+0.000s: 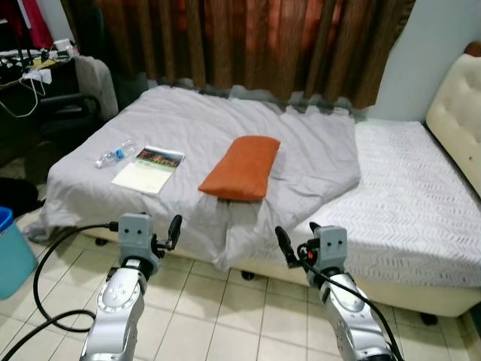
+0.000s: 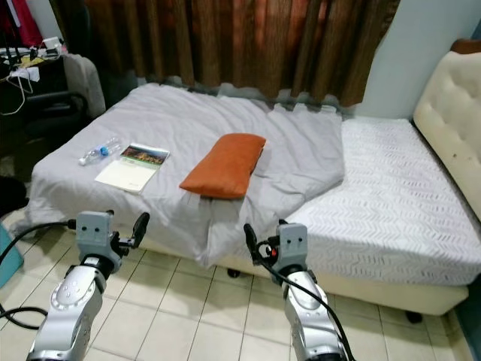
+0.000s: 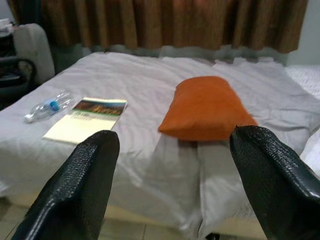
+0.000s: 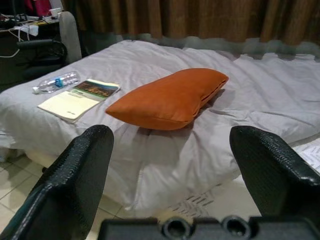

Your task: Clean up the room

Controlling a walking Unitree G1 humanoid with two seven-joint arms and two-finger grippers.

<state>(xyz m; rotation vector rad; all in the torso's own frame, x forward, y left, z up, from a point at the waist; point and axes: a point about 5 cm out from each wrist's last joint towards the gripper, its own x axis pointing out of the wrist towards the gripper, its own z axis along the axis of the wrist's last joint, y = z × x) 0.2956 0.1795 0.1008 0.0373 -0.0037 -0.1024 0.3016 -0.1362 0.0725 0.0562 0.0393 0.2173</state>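
Standing at the near edge of the bed [image 1: 421, 218], the robot is seen with both arms raised over the tiled floor [image 1: 218, 323]. The left gripper [image 3: 172, 165] is held with its fingers spread wide and nothing between them; the right gripper [image 4: 172, 160] is likewise parted and empty. Both are kept short of the mattress, apart from everything on it.

A grey sheet [image 1: 218, 135] is spread across the left part of the bed, rumpled and hanging over the near edge, while the white patterned mattress is left bare on the right. An orange pillow [image 1: 242, 167] is laid near the middle of the sheet. To its left a book [image 1: 149, 168] is placed flat, and just beyond that a clear plastic bottle [image 1: 114, 154] is lying on its side.

A blue bin [image 1: 11, 252] is noted on the floor at far left. Brown curtains [image 1: 248, 41] are hung behind the bed, and a cream padded headboard [image 1: 458, 113] is set at the right.
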